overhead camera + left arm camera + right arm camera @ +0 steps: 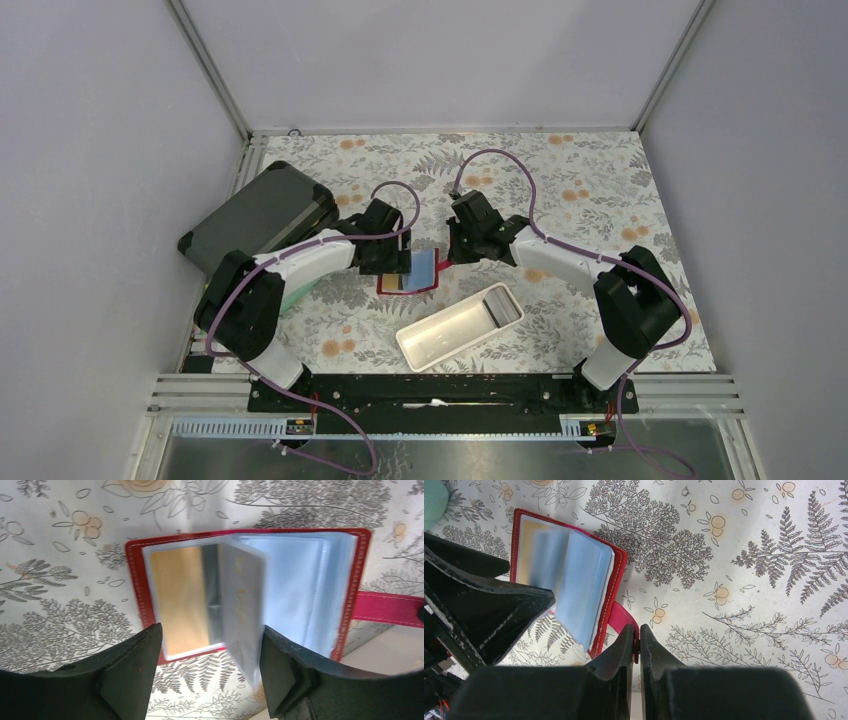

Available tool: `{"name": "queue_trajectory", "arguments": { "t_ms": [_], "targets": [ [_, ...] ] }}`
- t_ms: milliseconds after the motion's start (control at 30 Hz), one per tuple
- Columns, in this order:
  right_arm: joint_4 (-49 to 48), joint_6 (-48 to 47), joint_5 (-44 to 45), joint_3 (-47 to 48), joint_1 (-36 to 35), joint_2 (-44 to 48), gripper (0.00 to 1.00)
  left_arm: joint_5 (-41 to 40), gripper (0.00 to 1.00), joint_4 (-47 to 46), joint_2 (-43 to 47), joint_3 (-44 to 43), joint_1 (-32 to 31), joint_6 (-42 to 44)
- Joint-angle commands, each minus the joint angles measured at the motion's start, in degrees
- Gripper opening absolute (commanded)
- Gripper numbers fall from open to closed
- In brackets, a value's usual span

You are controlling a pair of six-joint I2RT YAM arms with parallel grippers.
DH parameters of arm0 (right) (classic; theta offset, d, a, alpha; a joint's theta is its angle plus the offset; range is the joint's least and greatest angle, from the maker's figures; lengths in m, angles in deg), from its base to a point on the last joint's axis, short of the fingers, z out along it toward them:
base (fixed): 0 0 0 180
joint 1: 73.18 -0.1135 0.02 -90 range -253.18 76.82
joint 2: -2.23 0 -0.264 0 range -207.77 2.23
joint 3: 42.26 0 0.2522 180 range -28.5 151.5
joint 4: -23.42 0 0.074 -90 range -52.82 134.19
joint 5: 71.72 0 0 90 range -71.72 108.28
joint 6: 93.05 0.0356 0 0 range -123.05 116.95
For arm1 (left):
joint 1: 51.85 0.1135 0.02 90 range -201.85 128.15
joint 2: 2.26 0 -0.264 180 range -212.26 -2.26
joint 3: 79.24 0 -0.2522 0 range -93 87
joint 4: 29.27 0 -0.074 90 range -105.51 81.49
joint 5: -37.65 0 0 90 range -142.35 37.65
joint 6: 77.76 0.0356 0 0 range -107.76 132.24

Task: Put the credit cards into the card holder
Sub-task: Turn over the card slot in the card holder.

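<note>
Right gripper clamps the card holder by its strap; left gripper gapes open above it

Tray close beside card holder

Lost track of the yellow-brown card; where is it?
In the left wrist view, the yellow-brown card lies inside the open card holder, against its inner face at the view's left.

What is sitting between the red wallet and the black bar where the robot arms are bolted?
A long white tray, lying at a slant between the red card holder and the black bar. The top view shows it.
</note>
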Motion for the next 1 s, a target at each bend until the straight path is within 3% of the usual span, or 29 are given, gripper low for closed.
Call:
{"name": "queue_trajectory", "arguments": {
  "t_ms": [0,333,667,800,967],
  "targets": [
    [0.3,-0.9,1.7,1.0,-0.4,0.3,0.00,0.3,0.69,0.4,2.1,1.1,1.6,0.3],
    [0.3,-0.9,1.7,0.8,-0.4,0.4,0.00,4.1,0.60,-1.5,2.5,1.9,2.8,-0.2],
    [0.8,-1.4,2.5,1.2,-0.4,-0.2,0.00,4.0,0.62,-3.0,6.3,2.5,4.0,0.6],
    [2.4,-2.7,3.6,2.1,-0.3,0.8,0.20,3.4,0.69,-3.5,10.8,2.7,5.2,2.3],
    [6.2,-6.7,5.5,3.1,-0.3,4.0,0.57,4.5,0.78,-3.5,17.8,2.7,9.2,2.8]
  ]
}}
